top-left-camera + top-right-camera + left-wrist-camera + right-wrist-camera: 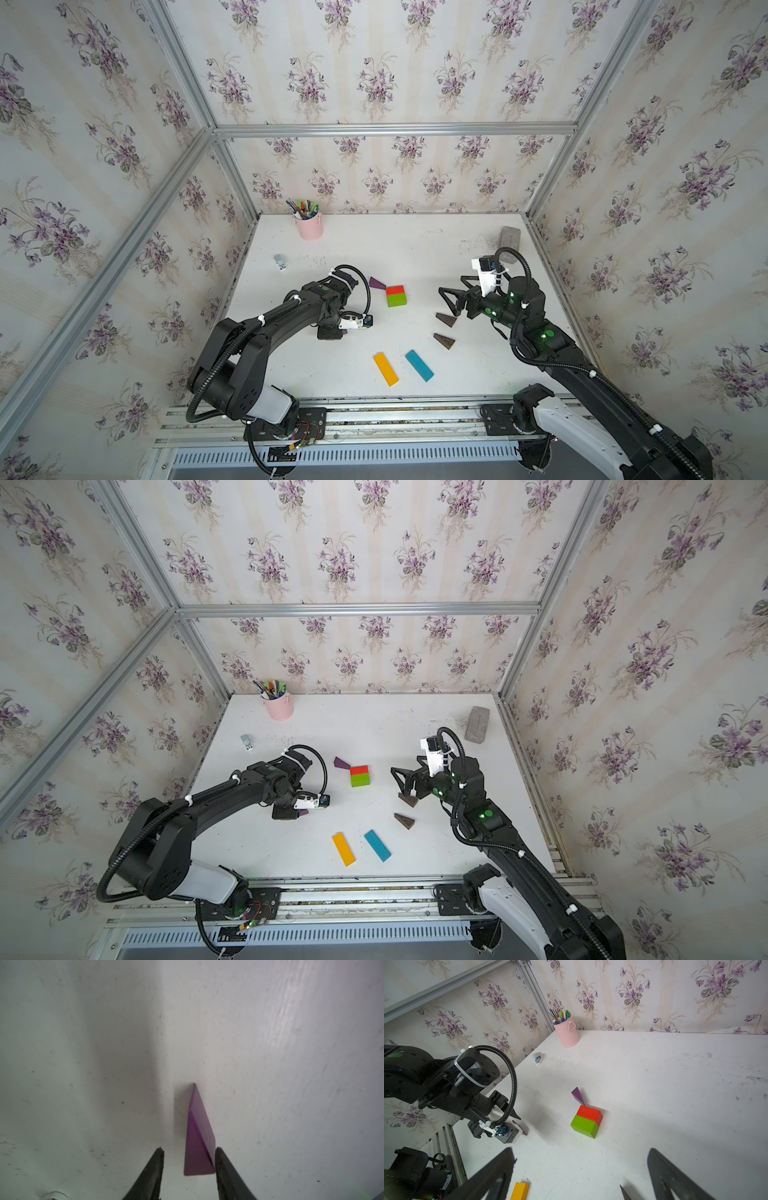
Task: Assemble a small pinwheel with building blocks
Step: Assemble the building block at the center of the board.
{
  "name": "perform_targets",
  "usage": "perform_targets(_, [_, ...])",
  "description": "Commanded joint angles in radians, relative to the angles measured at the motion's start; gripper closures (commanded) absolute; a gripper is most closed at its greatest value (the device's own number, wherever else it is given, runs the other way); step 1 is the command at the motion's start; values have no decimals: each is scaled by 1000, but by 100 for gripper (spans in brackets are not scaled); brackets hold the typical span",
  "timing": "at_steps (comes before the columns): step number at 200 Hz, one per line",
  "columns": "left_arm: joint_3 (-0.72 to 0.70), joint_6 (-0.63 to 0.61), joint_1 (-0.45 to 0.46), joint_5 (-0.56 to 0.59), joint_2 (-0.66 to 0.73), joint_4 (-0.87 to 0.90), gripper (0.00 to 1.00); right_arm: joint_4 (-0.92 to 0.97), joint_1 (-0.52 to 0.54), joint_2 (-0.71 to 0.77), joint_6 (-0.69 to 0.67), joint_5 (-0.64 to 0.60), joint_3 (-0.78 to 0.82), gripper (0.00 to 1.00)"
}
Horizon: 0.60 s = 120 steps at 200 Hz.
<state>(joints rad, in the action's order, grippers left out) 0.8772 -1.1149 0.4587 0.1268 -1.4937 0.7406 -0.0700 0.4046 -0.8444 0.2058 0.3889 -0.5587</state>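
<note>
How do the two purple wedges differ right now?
The far purple wedge lies free beside the red brick; the near purple wedge sits between the fingers of the left gripper. In both top views the far one shows whole; the near one mostly hides under that arm. Same colour, same taper.

Nope, no readable text or labels anywhere; the pens point(305, 208) in the pink cup point(308, 229) are too small to make out any print.

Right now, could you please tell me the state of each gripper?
Left gripper: open, straddling a purple wedge, not clamped.
Right gripper: wide open, empty.
</note>
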Motion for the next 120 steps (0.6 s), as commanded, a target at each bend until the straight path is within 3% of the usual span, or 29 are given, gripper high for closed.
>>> perform_targets(1, [-4,0,-2,-16,7,5,58,-21,0,-2,-8,1,-3,0])
perform_targets(50, [-42,-13,-4,-28,68,29,53,-17,0,8,-8,1,-2,0])
perform_targets(120, [-58,-52,-26,7,84,0,57,-14,-1,14,-8,1,-1,0])
